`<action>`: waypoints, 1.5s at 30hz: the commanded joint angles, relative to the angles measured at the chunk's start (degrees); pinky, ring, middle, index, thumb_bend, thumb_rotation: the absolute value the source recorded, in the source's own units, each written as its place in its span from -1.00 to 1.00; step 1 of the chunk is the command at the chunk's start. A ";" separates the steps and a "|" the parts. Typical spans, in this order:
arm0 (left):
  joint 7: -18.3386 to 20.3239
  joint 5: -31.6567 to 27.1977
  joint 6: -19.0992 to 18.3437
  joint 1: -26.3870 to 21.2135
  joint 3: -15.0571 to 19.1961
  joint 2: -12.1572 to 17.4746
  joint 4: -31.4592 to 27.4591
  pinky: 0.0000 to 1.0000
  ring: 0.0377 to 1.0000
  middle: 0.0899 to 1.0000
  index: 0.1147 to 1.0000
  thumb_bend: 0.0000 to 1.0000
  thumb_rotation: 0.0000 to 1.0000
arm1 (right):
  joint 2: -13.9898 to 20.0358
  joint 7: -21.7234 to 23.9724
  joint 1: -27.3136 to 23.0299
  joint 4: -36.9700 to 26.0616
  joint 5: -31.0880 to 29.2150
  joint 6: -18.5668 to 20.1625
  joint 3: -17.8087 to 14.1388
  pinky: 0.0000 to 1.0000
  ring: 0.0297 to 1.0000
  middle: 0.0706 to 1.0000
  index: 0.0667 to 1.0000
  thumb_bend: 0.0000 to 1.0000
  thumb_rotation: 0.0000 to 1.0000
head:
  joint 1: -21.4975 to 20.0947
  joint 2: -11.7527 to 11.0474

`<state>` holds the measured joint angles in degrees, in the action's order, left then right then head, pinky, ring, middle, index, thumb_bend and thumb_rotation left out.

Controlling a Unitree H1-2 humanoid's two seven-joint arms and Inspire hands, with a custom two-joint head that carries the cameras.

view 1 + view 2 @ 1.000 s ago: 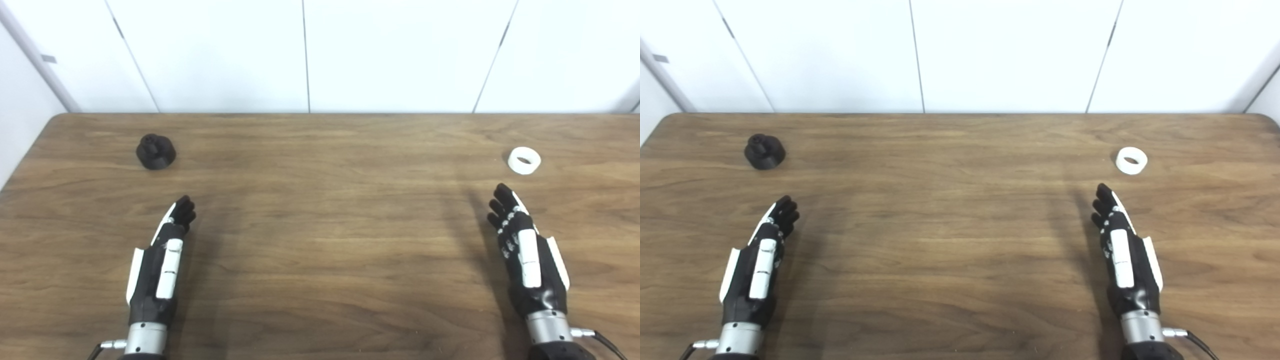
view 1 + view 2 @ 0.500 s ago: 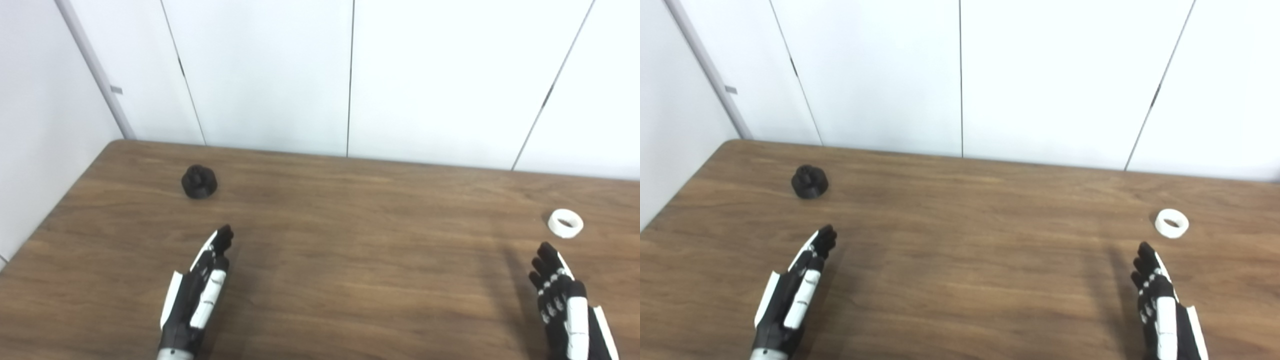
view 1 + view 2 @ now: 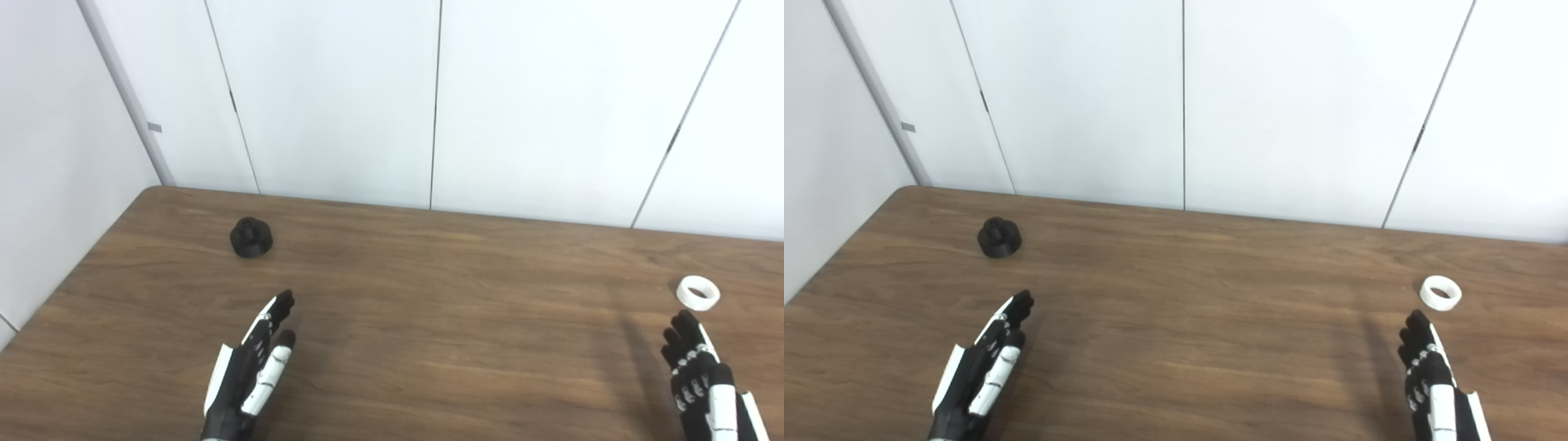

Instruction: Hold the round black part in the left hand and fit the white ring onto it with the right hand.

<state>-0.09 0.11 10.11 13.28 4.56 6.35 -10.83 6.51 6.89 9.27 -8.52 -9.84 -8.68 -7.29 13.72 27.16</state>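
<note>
At bottom edge, right hand (image 3: 704, 392) cropped

On the surface (image 3: 429, 294), the round part (image 3: 251, 237) sits far out at about ten o'clock, the ring (image 3: 698, 293) at about three o'clock by the right edge. The left hand (image 3: 254, 373) lies at seven o'clock, well short of the part; the right hand (image 3: 704, 386) lies at five o'clock, just before the ring. A panelled wall (image 3: 429, 104) stands behind, at twelve.

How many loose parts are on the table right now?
2. The round black part sits far left, beyond the open left hand. The white ring lies far right, just past the open right hand. Nothing appears hidden.
</note>
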 commanded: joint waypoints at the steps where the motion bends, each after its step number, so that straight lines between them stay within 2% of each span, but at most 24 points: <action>1: -1.09 -0.46 0.94 1.47 -0.77 -3.21 1.63 0.98 0.91 0.86 0.85 0.14 0.29 | 0.49 0.62 3.03 4.51 -0.58 -1.02 -0.30 1.00 0.95 0.96 0.93 -0.07 1.00 | -0.06 0.12; 5: -2.60 -2.61 -1.30 1.88 0.61 -4.42 -1.41 0.98 0.91 0.86 0.87 0.18 -0.20 | 0.34 0.27 3.35 4.27 -1.26 -0.48 -0.41 1.00 0.94 0.94 0.91 -0.12 1.00 | -0.17 0.29; 7: -3.91 -1.92 -3.89 1.63 1.14 -4.17 -4.08 0.93 0.87 0.85 0.86 0.28 -0.36 | 0.33 0.18 3.42 4.36 -1.38 -0.75 -0.42 1.00 0.94 0.93 0.91 -0.14 1.00 | -0.13 0.31; 11: -5.70 6.29 -9.34 -0.79 1.38 -0.74 -9.17 0.91 0.84 0.84 0.88 0.56 -0.32 | 0.43 -0.15 3.60 4.08 -0.76 -0.35 -0.18 0.99 0.93 0.93 0.91 -0.15 1.00 | -0.15 0.40; 14: -6.00 11.18 -13.10 -3.88 2.42 1.50 -11.55 0.92 0.84 0.83 0.86 0.70 -0.32 | 0.47 -0.06 3.57 4.44 -0.67 -0.72 -0.13 1.00 0.93 0.93 0.91 -0.15 1.00 | -0.23 0.50; 18: -5.63 20.02 -19.48 -8.38 3.68 4.45 -13.27 0.94 0.86 0.81 0.80 0.81 -0.26 | 0.57 -0.13 3.54 4.79 -0.45 -0.98 -0.28 0.97 0.93 0.93 0.90 -0.13 1.00 | -0.23 0.50; 21: -4.81 23.58 -23.08 -11.22 4.31 6.71 -13.08 0.94 0.89 0.83 0.79 0.80 -0.24 | 0.65 0.28 3.52 4.92 -1.22 -1.13 -0.34 0.99 0.94 0.93 0.90 -0.12 1.00 | -0.23 0.50; 23: -4.75 24.89 -24.38 -13.22 4.99 8.34 -11.63 0.97 0.91 0.85 0.79 0.82 -0.24 | 0.77 0.44 3.44 5.34 -1.22 -1.54 -0.30 0.99 0.94 0.93 0.90 -0.13 1.00 | -0.04 0.29; 29: -5.10 27.54 -25.99 -17.42 6.08 11.92 -6.55 0.86 0.89 0.84 0.74 0.77 -0.27 | 0.81 0.05 3.12 5.84 -0.98 -1.49 -0.39 0.95 0.93 0.92 0.89 -0.09 1.00 | 0.03 0.29; 39: -5.23 28.76 -26.49 -24.15 5.64 17.08 4.35 0.84 0.93 0.84 0.71 0.77 -0.36 | 0.89 0.26 3.07 6.15 -0.88 -1.94 -0.18 0.95 0.92 0.92 0.89 -0.08 1.00 | 0.08 0.33; 45: -6.29 29.67 -26.14 -28.74 4.39 19.11 12.44 0.99 0.95 0.83 0.68 0.79 -0.39 | 0.89 0.29 3.08 5.98 -0.90 -1.70 -0.06 0.96 0.92 0.93 0.89 -0.10 1.00 | 0.20 0.51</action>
<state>-4.49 28.79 -17.14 -12.58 9.03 23.64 1.64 7.38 6.84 9.35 -7.91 -10.73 -9.60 -7.41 13.89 27.60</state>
